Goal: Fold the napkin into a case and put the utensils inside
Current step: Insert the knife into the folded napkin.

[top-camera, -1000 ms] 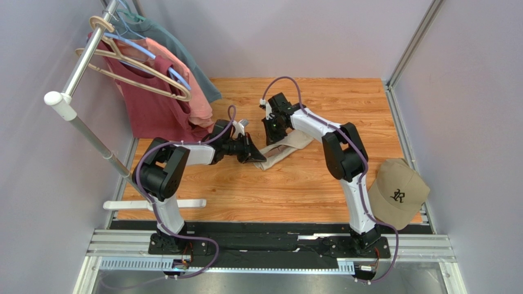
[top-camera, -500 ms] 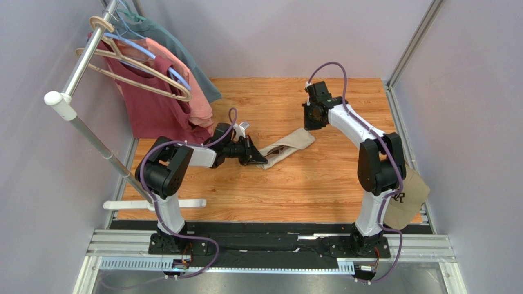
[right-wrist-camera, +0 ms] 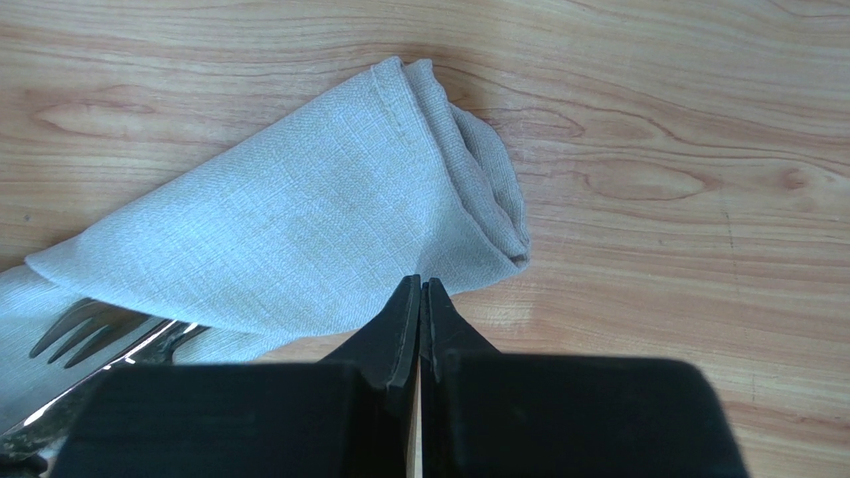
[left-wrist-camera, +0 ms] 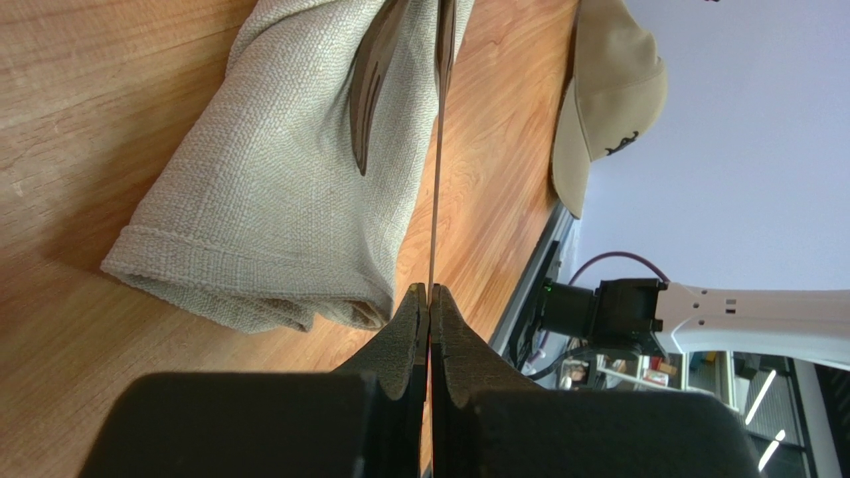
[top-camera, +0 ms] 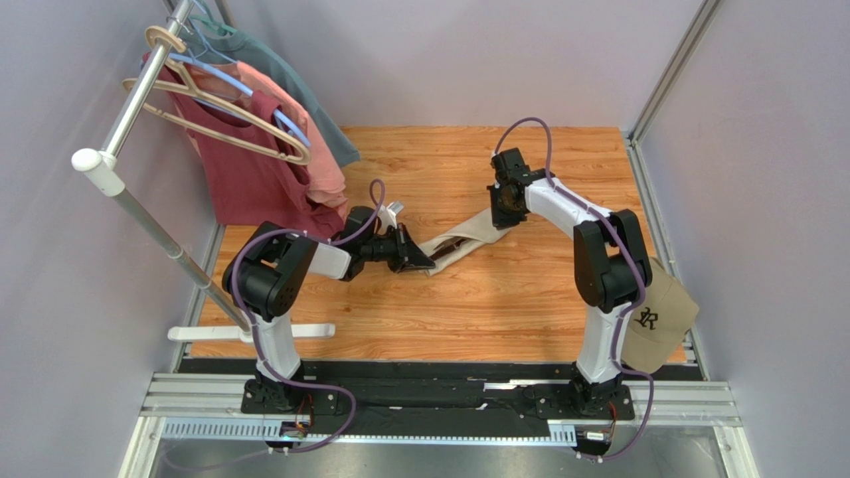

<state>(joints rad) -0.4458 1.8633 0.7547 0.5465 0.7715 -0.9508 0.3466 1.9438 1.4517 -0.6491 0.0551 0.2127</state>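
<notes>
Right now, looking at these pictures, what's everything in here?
napkin: one, beige, folded narrow, mid-table
utensils: two, dark metal, tucked in the napkin's fold
cap: one, tan with dark logo, table's right edge
shirts: three, dark red, pink, grey-green, hanging far left
hangers: several, wooden and blue, on the rail
rail: one, silver, left side
table: one, wood-grain
arms: two, white and black, bases at near edge
left fingers: closed, at the napkin's near-left end
right fingers: closed, at its far-right end
</notes>
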